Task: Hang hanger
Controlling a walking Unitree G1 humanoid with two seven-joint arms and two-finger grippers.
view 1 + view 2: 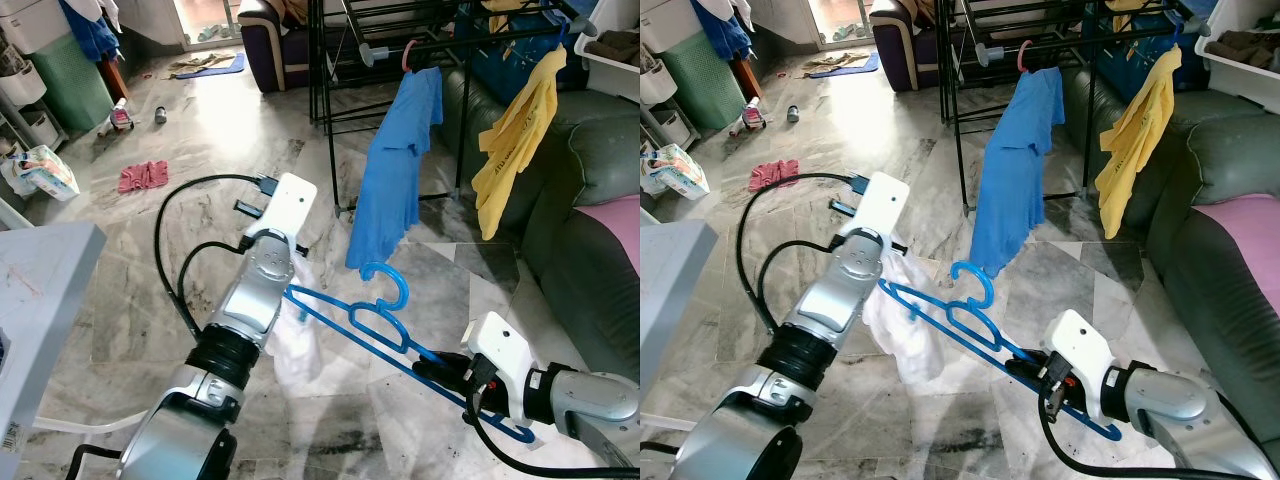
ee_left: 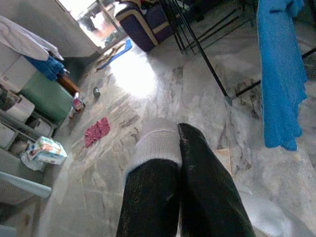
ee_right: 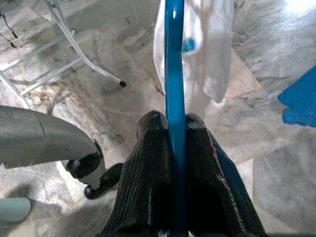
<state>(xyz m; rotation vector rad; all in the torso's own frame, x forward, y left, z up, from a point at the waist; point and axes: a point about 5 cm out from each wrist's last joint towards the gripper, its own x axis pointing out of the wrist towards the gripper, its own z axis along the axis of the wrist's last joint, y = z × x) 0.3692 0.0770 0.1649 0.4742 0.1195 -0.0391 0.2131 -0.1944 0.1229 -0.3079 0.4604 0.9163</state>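
No writing is readable. The blue hanger (image 1: 385,320) lies slanted, hook toward the drying rack (image 1: 400,50), short of it. The right tool (image 3: 170,133) clenches its bar; the left tool (image 2: 173,143) pinches white cloth (image 1: 300,345).

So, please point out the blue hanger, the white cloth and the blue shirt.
hanger (image 1: 384,327): left eye view, neck below the hook.
white cloth (image 1: 912,348): right eye view, middle of the hanging part.
blue shirt (image 1: 392,185): left eye view, middle of the body.

You can't see the white garment's (image 1: 300,345) upper part behind the left arm (image 1: 255,300); the drying rack's (image 1: 400,40) top is cropped.
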